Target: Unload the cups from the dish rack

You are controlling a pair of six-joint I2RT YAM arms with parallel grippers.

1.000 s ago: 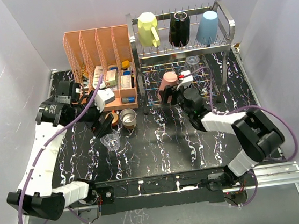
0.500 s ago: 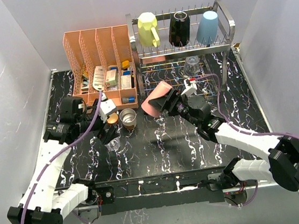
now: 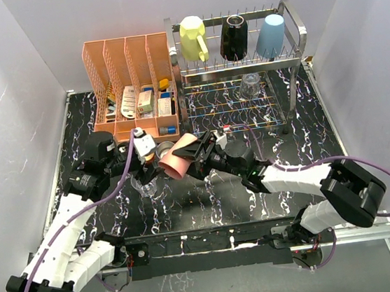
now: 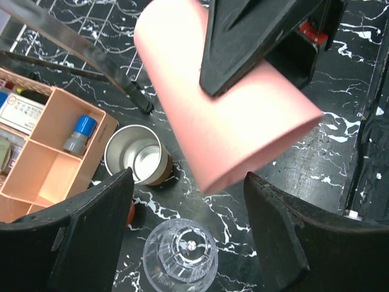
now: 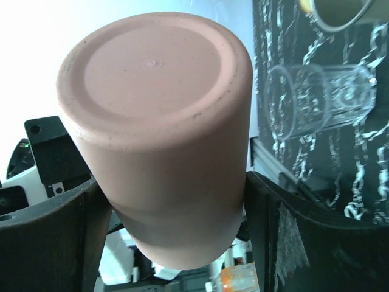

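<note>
My right gripper is shut on the pink tumbler, held tilted above the table left of centre. In the right wrist view its fingers press both sides of the tumbler. My left gripper is open, its jaws on either side of the pink tumbler's free end, with a clear glass standing on the table well below. A steel cup stands just beyond. The dish rack holds a pale yellow mug, a black mug and a light blue tumbler on top, with a clear glass on the lower tier.
A peach slotted organizer with small bottles and boxes stands at the back left, next to the rack. A sliver of a small orange-red cup shows beside my left finger. Grey walls close in the black marbled table.
My right arm has lifted the pink tumbler out of the rack's lower tier and carried it left over the table. My left gripper has moved to the tumbler's free end, its jaws narrowing.
</note>
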